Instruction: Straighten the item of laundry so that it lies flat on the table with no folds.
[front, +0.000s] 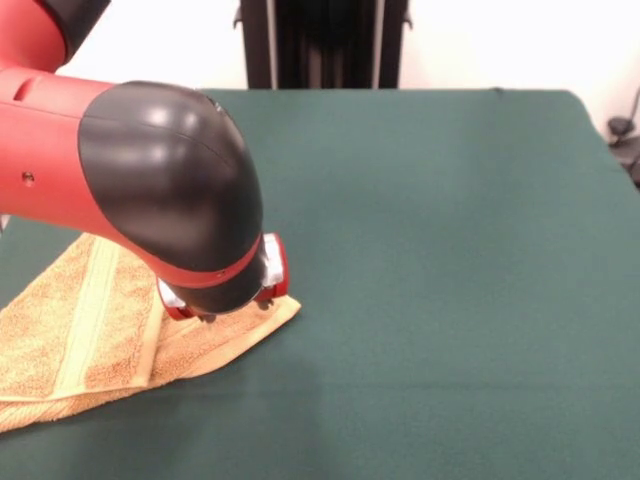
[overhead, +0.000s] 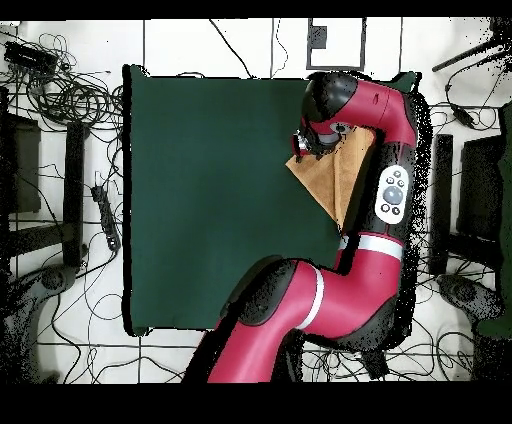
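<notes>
The arm presses its gripper (front: 232, 308) down on the pointed corner of the orange-tan towel (front: 80, 320), folded near the green counter (front: 450, 250) edge, likely to pull it flat, though the jaws are open.

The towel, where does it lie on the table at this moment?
In the front view the towel lies at the lower left of the green table, reaching the picture's left edge, with the gripper down at its right corner.
</notes>
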